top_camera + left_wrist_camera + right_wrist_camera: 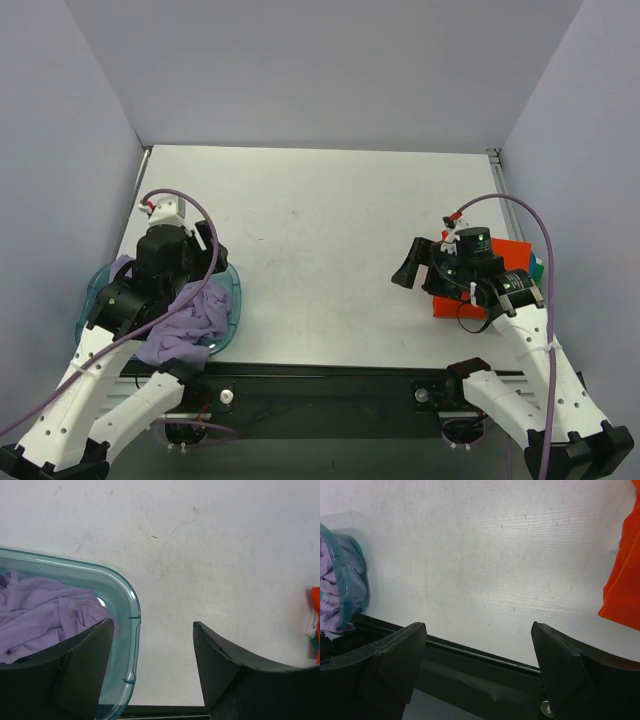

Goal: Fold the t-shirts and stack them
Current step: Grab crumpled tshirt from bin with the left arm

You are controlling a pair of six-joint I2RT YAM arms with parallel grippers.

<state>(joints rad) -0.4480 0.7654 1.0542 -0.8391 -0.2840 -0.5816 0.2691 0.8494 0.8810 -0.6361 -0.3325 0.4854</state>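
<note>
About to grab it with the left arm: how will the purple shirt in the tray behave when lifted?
The purple shirt lies crumpled in loose folds, so it will likely hang floppy and unfurl. It seems to drape over the tray rim, so it may snag or drag that thin plastic tray.

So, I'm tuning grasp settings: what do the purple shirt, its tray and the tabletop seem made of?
The purple shirt: soft matte cloth, likely knit, judging by its loose wrinkles. The tray: translucent teal plastic, glossy; light passes through its rim. The tabletop: hard, white, matte, faintly scuffed; perhaps laminate or painted board.
</note>
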